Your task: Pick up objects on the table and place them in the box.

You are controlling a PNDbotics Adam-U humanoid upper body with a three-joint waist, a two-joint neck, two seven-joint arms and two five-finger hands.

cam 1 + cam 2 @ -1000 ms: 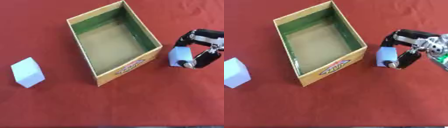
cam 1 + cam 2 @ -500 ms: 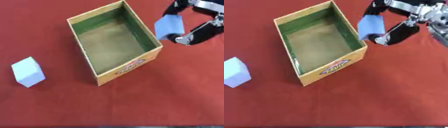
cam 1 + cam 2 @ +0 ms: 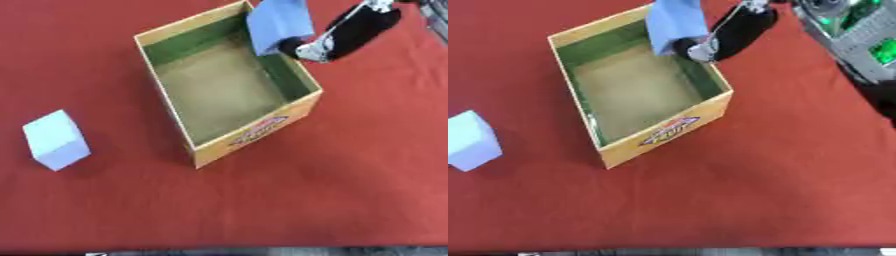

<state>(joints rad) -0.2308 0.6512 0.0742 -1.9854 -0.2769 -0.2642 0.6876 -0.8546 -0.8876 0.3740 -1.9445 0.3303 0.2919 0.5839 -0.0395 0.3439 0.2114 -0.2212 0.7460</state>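
Note:
An open yellow cardboard box [image 3: 254, 137] with a green inner lining stands on the red table, with nothing lying inside it. My right hand [image 3: 350, 32] comes in from the upper right and is shut on a pale blue block [image 3: 278, 24], held in the air over the box's far right wall. A second pale blue block [image 3: 56, 140] rests on the table to the left of the box. My left hand shows in neither view.
A red cloth [image 3: 350, 190] covers the whole table. In the right eye view, the grey part of my right hand with green lights shows at the upper right edge.
My right hand has lifted the blue block off the table beside the box and carried it up and leftward over the box's far right wall. The block on the left has stayed put.

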